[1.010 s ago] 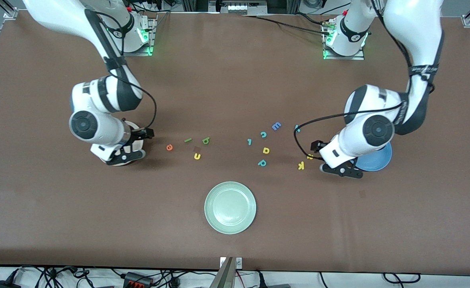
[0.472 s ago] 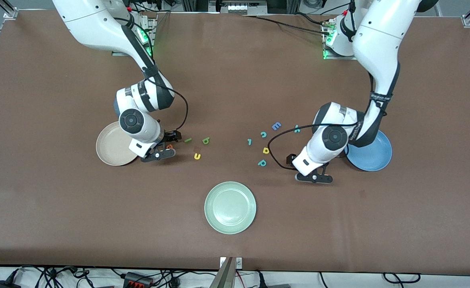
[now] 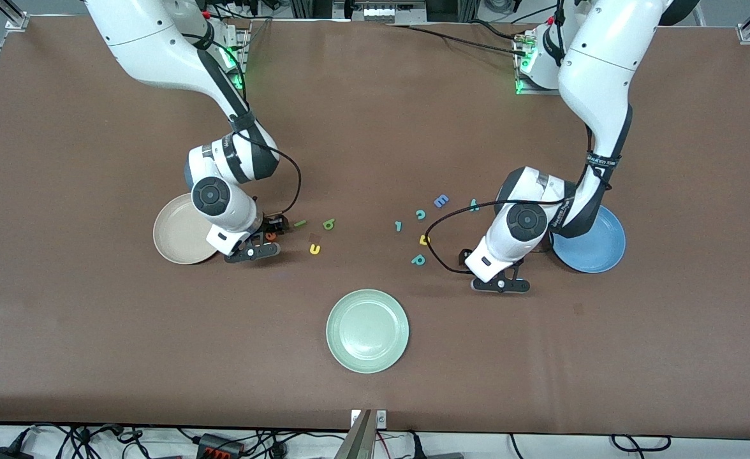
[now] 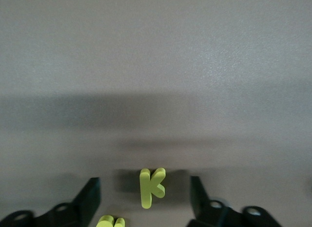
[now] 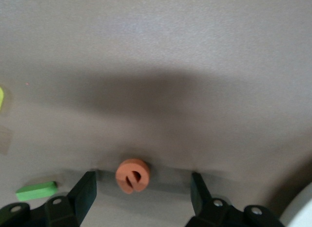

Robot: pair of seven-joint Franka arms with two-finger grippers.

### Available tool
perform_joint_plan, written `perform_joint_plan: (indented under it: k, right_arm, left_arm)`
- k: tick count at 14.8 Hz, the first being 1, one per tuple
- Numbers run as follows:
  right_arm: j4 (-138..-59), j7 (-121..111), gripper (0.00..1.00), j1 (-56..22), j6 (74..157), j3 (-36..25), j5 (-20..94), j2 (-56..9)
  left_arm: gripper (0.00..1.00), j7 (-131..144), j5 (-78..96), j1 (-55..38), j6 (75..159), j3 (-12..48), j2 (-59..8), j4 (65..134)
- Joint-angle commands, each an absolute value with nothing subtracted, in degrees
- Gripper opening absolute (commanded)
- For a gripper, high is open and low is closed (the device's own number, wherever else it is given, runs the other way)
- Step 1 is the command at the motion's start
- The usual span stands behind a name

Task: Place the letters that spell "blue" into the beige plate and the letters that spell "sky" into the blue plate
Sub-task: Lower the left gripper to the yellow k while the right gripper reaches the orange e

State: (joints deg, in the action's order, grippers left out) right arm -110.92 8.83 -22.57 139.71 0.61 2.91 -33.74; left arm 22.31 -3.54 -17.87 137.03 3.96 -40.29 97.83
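Your left gripper (image 4: 144, 200): fingers apart astride yellow k (image 4: 151, 187); right gripper (image 5: 141, 195) likewise astride orange e (image 5: 133, 175) (neither gripped)

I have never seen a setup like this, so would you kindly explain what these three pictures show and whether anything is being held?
Two white robot arms work at a brown table. The wide picture looks down from across it; the other two come from cameras on each arm's wrist.

The left gripper is down around the yellow k, its fingers apart and not touching it. The right gripper likewise straddles the orange e. Nothing is gripped yet.

More foam letters lie scattered between the beige plate and the blue plate, both without letters. A pale green plate sits nearer the camera.
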Motion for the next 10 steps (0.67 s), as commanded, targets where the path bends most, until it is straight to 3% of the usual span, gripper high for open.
perform_joint_plan:
  k: [1,4,7,10]
  right_arm:
    - [-110.13,10.37,0.83,-23.91,139.92,0.53,3.43,-34.19]
    - [-109.6,10.2,0.78,-23.82,140.01,0.53,3.43,-34.54]
    - [-109.25,9.93,0.72,-23.82,140.01,0.44,3.16,-34.89]
    - [-108.99,10.11,0.64,-23.82,139.92,0.44,3.16,-34.89]
  left_arm:
    - [0.63,23.82,-4.83,-18.46,137.2,3.69,-40.69,97.47]
    - [0.54,23.73,-4.83,-18.54,137.2,3.69,-40.96,97.47]
    - [0.38,23.47,-4.83,-18.72,137.11,3.69,-40.96,97.47]
    - [0.37,23.47,-4.83,-18.81,137.11,3.69,-41.66,97.47]
